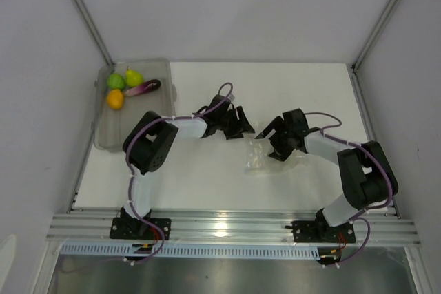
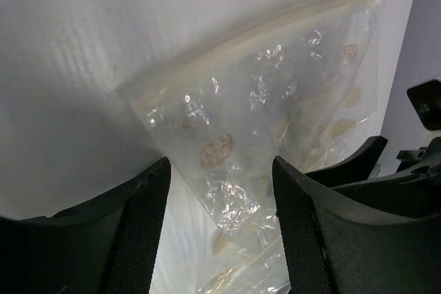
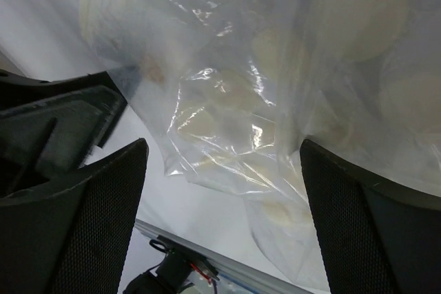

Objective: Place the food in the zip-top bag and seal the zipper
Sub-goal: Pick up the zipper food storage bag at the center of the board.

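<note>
The clear zip-top bag (image 1: 256, 153) lies crumpled on the white table between my two grippers. Its zipper (image 2: 255, 36) shows as a pale strip along the far edge in the left wrist view. The bag also fills the right wrist view (image 3: 275, 101). My left gripper (image 1: 238, 123) is open, its jaws to either side of a bag corner (image 2: 227, 191). My right gripper (image 1: 272, 139) is open just above the bag. The food sits in the grey bin: green fruit (image 1: 116, 81), pear (image 1: 134, 77), eggplant (image 1: 143, 87) and orange-yellow fruit (image 1: 115, 99).
The translucent grey bin (image 1: 165, 74) stands at the table's far left. White walls with metal frame posts close in the table on three sides. An aluminium rail (image 1: 227, 228) runs along the near edge by the arm bases.
</note>
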`<state>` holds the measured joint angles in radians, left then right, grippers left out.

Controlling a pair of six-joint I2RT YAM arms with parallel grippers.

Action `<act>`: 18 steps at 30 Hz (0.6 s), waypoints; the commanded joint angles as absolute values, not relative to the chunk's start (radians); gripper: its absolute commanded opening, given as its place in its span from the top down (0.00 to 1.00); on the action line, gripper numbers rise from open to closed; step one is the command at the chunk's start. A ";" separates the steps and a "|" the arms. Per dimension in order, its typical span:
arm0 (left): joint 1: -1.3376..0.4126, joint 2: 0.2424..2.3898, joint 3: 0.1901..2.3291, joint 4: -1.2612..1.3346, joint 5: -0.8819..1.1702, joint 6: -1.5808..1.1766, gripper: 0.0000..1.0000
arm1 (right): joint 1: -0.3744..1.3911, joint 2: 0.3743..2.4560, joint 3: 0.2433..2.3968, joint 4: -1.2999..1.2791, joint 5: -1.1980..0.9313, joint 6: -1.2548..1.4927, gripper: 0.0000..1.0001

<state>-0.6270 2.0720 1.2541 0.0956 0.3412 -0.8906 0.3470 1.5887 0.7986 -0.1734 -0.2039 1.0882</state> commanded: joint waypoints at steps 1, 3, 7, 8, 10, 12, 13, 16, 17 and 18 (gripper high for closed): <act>-0.604 2.017 1.232 0.086 0.322 -0.882 0.35 | 0.356 1.531 0.746 -0.212 -0.187 1.083 0.07; -0.600 2.026 1.241 0.083 0.330 -0.879 0.36 | 0.356 1.484 0.742 -0.227 -0.196 1.066 0.07; -0.597 2.036 1.232 0.081 0.328 -0.879 0.36 | 0.354 1.422 0.729 -0.229 -0.221 1.057 0.07; -0.595 2.037 1.232 0.092 0.333 -0.880 0.37 | 0.354 1.416 0.723 -0.227 -0.219 1.057 0.07; -0.597 2.046 1.235 0.095 0.344 -0.882 0.39 | 0.356 1.425 0.727 -0.229 -0.230 1.052 0.07; -0.597 2.046 1.236 0.103 0.341 -0.885 0.40 | 0.356 1.442 0.735 -0.213 -0.255 1.051 0.07; -0.595 2.046 1.235 0.101 0.339 -0.887 0.42 | 0.356 1.454 0.735 -0.209 -0.271 1.052 0.07; -0.595 2.051 1.241 0.117 0.354 -0.887 0.55 | 0.356 1.457 0.745 -0.212 -0.265 1.048 0.07; -0.595 2.055 1.247 0.123 0.363 -0.885 0.62 | 0.356 1.454 0.747 -0.219 -0.261 1.042 0.07; -0.597 2.057 1.247 0.126 0.367 -0.884 0.70 | 0.354 1.454 0.749 -0.222 -0.261 1.042 0.07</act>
<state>-0.6010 2.0628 1.2419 0.0948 0.3458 -0.8898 0.3508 1.4532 0.7292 -0.2230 -0.2527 1.0603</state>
